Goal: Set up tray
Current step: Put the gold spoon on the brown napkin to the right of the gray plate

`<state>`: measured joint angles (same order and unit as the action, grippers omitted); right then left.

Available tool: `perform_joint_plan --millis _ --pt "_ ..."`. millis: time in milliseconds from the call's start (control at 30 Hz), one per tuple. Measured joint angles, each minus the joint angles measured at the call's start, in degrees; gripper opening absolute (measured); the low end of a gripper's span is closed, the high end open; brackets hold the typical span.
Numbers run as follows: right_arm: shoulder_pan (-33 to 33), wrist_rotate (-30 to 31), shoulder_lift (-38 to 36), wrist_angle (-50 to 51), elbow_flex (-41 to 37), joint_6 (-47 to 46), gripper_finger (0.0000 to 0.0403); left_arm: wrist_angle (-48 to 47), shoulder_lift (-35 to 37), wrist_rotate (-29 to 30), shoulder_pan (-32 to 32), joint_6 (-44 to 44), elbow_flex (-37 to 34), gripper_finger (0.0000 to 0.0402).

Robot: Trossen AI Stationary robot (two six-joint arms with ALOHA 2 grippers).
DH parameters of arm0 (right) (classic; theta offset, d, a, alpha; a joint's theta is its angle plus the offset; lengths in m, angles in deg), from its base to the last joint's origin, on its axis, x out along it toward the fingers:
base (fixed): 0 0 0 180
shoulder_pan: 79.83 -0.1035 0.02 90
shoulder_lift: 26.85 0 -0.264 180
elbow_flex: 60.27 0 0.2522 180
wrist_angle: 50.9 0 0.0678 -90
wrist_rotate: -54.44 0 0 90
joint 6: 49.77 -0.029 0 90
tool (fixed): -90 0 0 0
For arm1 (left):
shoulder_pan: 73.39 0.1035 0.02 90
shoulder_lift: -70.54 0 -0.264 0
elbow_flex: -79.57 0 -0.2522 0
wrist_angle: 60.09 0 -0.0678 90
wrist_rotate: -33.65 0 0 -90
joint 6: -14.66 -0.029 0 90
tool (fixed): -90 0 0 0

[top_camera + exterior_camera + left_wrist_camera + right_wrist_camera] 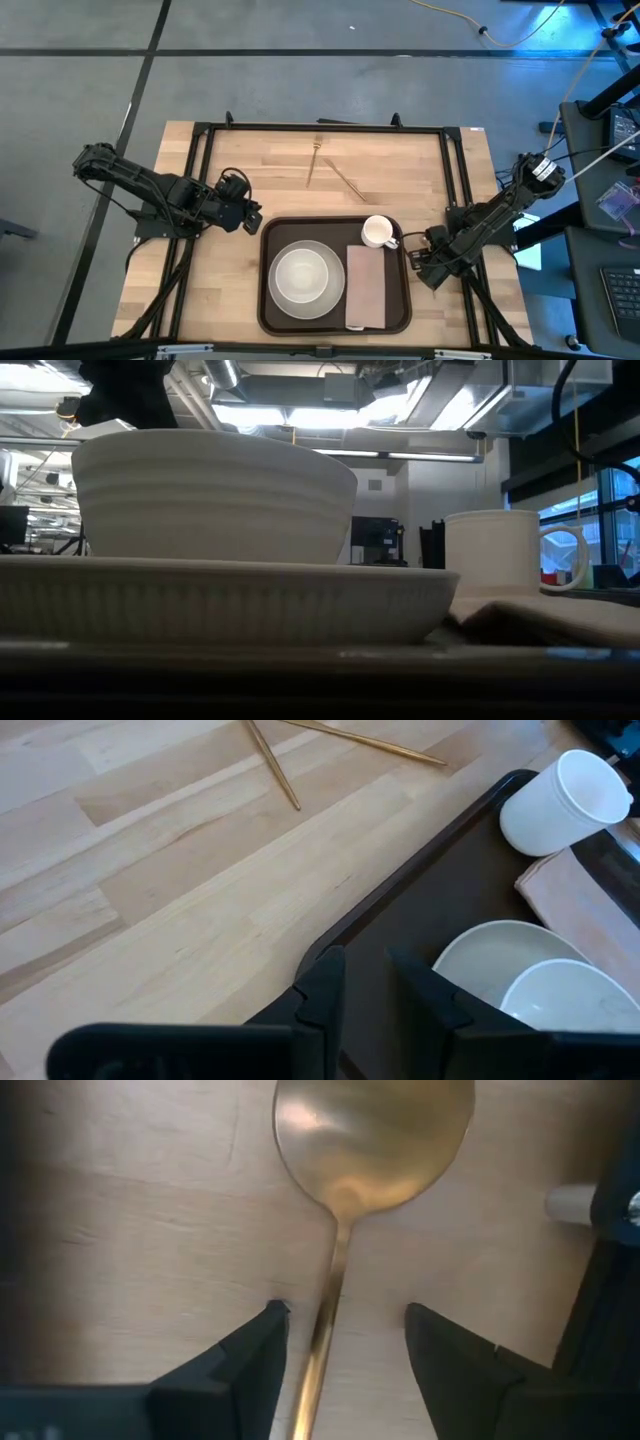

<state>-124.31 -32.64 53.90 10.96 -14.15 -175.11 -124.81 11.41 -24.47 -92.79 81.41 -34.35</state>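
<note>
The dark brown tray (312, 229) lies at the table's near middle. On it stand a white plate (275, 300) with a white bowl (302, 274) in it, a pale beige napkin (366, 288) and a white mug (377, 231). My right gripper (418, 262) hangs just off the tray's right rim, pointing down. Its open fingers (345, 1315) stand on either side of a gold spoon's handle (328, 1325). The spoon's bowl (372, 1130) lies flat on the wood. My left gripper (252, 218) hovers by the tray's far left corner (330, 945), its fingers (368, 965) slightly apart with nothing between them.
Two thin gold utensils (315, 165) (346, 181) lie on the bare wood beyond the tray, toward the far edge. Black frame rails (195, 180) run along the table's left, right and far sides. Cables and equipment sit off the table at the right.
</note>
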Motion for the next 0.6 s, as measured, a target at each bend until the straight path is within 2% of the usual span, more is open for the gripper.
perform_joint_plan --millis 333,600 --pt "0.0 0.0 0.2 -0.6 -0.1 -0.1 0.0116 0.0 0.0 0.1 0.0 0.0 0.0 0.0064" --pt "0.1 -0.1 0.3 -0.7 -0.2 1.2 0.0071 0.0 0.0 0.1 0.0 0.0 0.0 0.0059"
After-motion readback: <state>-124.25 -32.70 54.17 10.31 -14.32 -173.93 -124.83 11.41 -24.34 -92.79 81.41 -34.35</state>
